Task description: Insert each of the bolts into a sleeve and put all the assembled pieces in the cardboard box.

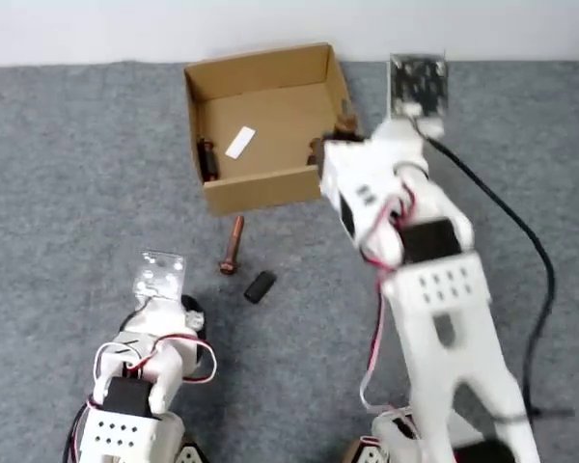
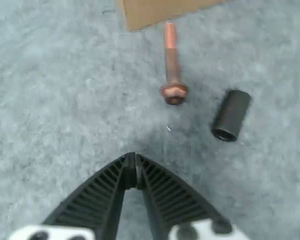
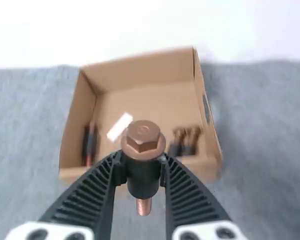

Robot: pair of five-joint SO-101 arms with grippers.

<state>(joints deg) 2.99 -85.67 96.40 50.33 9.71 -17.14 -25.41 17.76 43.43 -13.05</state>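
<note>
So, in the high view the box (image 1: 261,190) is sitting at 12 o'clock, with assembled pieces (image 1: 207,159) lying inside along its 9 and 3 o'clock walls. One bolt (image 1: 234,243) and one sleeve (image 1: 260,286) are lying loose on the tabletop (image 1: 58,193) at the box's 6 o'clock, so by my judgement that pair is waiting to be joined. The left arm is crouching at 7 o'clock, and the right arm is stretching from 5 o'clock toward the box's 3 o'clock wall.

In the left wrist view, the left end effector (image 2: 132,162) is pressing its tips together on nothing, low over the tabletop, with bolt and sleeve lying apart just beyond.

In the right wrist view, the right end effector (image 3: 140,165) is pinching a bolted sleeve (image 3: 141,177), holding it up at the box's near side, not yet inside.
</note>
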